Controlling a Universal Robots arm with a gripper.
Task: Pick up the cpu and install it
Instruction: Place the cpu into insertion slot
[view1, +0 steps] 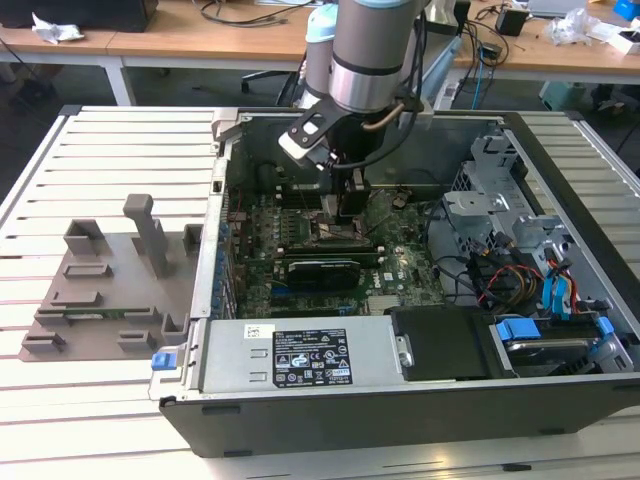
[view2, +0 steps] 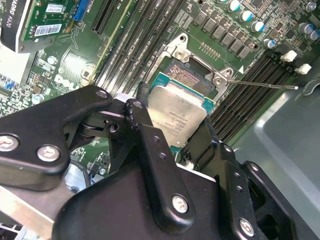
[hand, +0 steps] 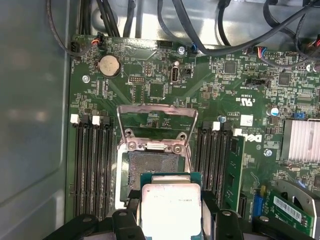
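Holding the cpu (hand: 171, 210) (view2: 177, 115), the gripper (hand: 172, 222) (view2: 180, 137) (view1: 350, 205) has its black fingers (hand: 127, 222) pressed against two opposite edges of the chip, one on each side. The pale metal top of the chip faces up and its green border shows along one edge.

Position: both wrist views put the chip over one edge of the socket (hand: 155, 167) (view2: 192, 75), covering part of it. The far part of the socket's contact field is still exposed. The chip is not seated, and it cannot be told whether it touches the socket frame.

Socket state: the load plate (hand: 155, 122) stands swung up and open on the side of the socket away from the chip. A thin metal lever (view2: 260, 82) sticks out from one socket corner.

Surroundings: rows of memory slots (hand: 92, 165) run along both flanks of the socket on the green motherboard (hand: 150, 90) (view1: 300, 225). A round coin cell (hand: 109, 65) sits beyond the raised plate.

In the exterior view the arm reaches straight down into the open computer case (view1: 560, 160), gripper directly above the socket area.
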